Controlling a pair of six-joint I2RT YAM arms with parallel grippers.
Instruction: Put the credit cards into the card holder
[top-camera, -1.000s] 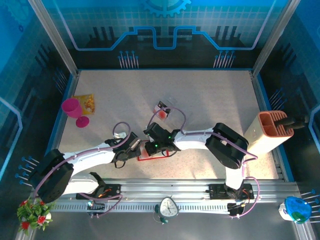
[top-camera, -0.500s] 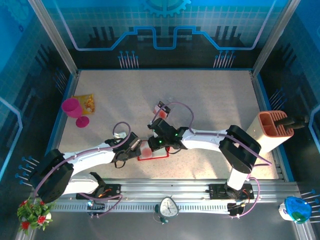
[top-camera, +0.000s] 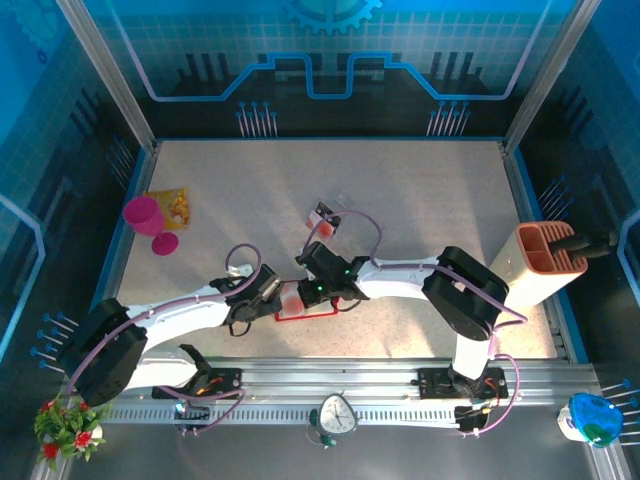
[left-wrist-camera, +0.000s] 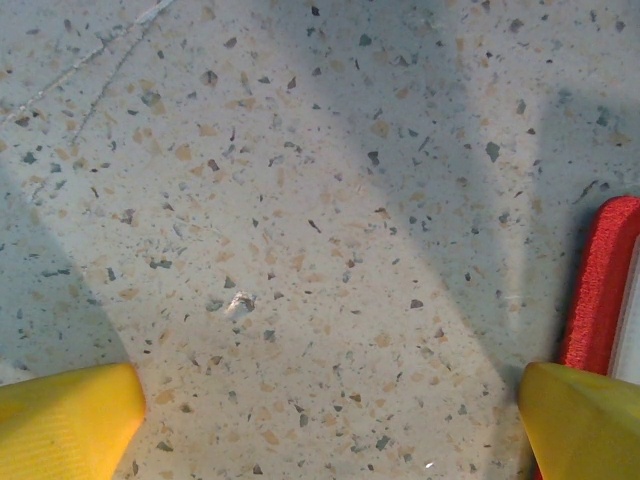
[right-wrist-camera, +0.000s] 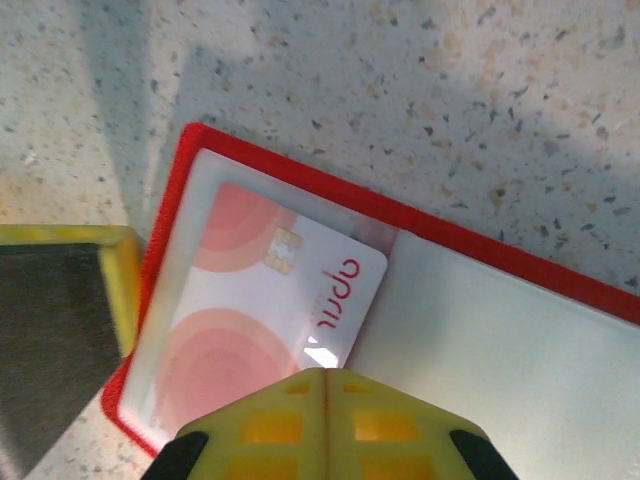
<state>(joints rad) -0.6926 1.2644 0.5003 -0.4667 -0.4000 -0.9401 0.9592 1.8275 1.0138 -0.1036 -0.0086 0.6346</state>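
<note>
The red card holder (right-wrist-camera: 480, 255) lies open on the table, pale inside up, also seen from above (top-camera: 312, 314). A white credit card (right-wrist-camera: 250, 300) with pink circles and a chip lies in its left half, partly under a clear pocket. My right gripper (right-wrist-camera: 327, 378) is shut, its tips at the card's near edge. My left gripper (left-wrist-camera: 325, 430) stands wide open over bare table, the holder's red edge (left-wrist-camera: 600, 290) by its right finger. From above, both grippers (top-camera: 272, 292) (top-camera: 306, 290) meet at the holder. A second credit card (top-camera: 322, 216) lies farther back.
A pink cup (top-camera: 143, 214) and a yellow-orange packet (top-camera: 172, 205) sit at the far left. An orange-brown two-slot rack (top-camera: 545, 258) stands at the right edge. A clear sleeve (top-camera: 345, 203) lies by the second card.
The right arm's elbow swung out to the right and came partly back, and its gripper shifted slightly over the holder. The pale card now shows in the holder's left half. The left arm stayed still.
</note>
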